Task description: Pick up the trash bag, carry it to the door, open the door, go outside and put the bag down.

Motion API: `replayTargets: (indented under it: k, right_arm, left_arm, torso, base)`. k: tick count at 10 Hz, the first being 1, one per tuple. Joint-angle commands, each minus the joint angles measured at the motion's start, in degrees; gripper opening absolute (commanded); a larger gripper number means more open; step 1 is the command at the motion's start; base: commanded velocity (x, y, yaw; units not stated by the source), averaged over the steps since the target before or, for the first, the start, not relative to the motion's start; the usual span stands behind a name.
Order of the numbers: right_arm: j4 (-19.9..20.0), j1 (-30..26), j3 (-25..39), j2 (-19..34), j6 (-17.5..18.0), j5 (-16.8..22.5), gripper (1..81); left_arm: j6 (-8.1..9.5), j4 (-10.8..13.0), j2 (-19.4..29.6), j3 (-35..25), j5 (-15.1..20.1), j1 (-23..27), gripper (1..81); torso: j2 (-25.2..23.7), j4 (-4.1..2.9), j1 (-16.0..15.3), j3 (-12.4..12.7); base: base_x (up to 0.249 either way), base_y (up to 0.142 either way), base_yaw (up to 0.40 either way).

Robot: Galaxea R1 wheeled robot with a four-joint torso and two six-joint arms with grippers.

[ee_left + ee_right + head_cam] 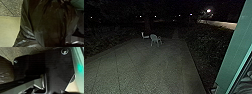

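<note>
glistening dark trash bag (pixel 50 25), pale chair (pixel 155 38) on the paving (pixel 139 70)

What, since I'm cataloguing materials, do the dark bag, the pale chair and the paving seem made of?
The trash bag looks like thin, glossy dark plastic film, creased and catching highlights. The pale chair may be moulded plastic, judging by its smooth outline; painted metal is possible. The paving looks like matte, speckled stone or concrete, with straight joints.
</note>
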State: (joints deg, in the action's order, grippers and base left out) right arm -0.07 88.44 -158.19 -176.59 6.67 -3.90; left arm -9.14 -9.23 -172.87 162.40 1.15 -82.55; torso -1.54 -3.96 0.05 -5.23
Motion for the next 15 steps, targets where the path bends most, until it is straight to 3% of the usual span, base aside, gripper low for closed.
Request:
replayTargets:
  k: [1, 9, 10, 11, 12, 13, 14, 15]
  right_arm:
    - [-0.3, -2.3, 0.2, -0.4, -0.1, 3.1, 81.1]
    - [-0.4, -2.2, 0.4, -0.4, -0.1, 3.1, 81.1]
    - [-0.4, -2.1, 0.4, -0.4, -0.1, 3.1, 81.1]
    - [-0.4, -2.1, 0.4, -0.5, -0.1, 3.1, 81.1]
    - [-0.4, -2.0, 0.4, -0.5, -0.2, 3.1, 81.1]
    - [-0.4, -2.0, 0.4, -0.5, -0.2, 3.1, 81.1]
    - [-0.4, -2.0, 0.4, -0.4, -0.1, 3.1, 81.1]
    - [-0.4, -2.0, 0.4, -0.4, -0.1, 3.2, 81.1]
  left_arm:
    - [-0.17, 0.2, 0.5, 0.4, 3.2, 2.7, 1.0]
    - [-0.17, -0.2, 0.4, 0.4, 3.2, 2.6, 1.0]
    - [-0.17, -0.3, 0.5, 0.4, 3.2, 2.6, 1.0]
    - [0.00, -0.4, 0.5, 0.3, 2.8, 2.7, 1.0]
    - [0.26, -0.4, 0.8, 0.2, 2.8, 3.0, 1.0]
    - [0.53, -0.4, 1.3, -0.4, 2.7, 3.5, 1.0]
    - [0.62, -0.5, 2.0, -1.6, 2.6, 4.2, 1.0]
    - [0.62, -1.1, 3.1, -3.5, 2.6, 5.0, 1.0]
  torso:
    - [0.0, 0.00, -0.1, 0.0]
    - [0.0, 0.00, -0.1, 0.0]
    - [0.0, -5.63, -0.1, 0.0]
    - [0.0, -5.82, -0.1, 0.0]
    - [0.0, -6.76, -0.1, 0.0]
    - [0.0, -8.41, -0.1, 0.0]
    - [0.0, -4.76, -0.1, 0.0]
    - [0.0, -6.69, -0.1, 0.0]
  base:
    - [0.112, 0.000, 0.000]
    - [0.066, 0.000, 0.000]
    - [0.000, 0.000, 0.000]
    - [0.000, 0.000, 0.000]
    - [0.000, 0.000, 0.000]
    - [0.000, 0.000, 0.000]
    - [0.000, 0.000, 0.000]
    - [0.000, 0.000, 0.000]
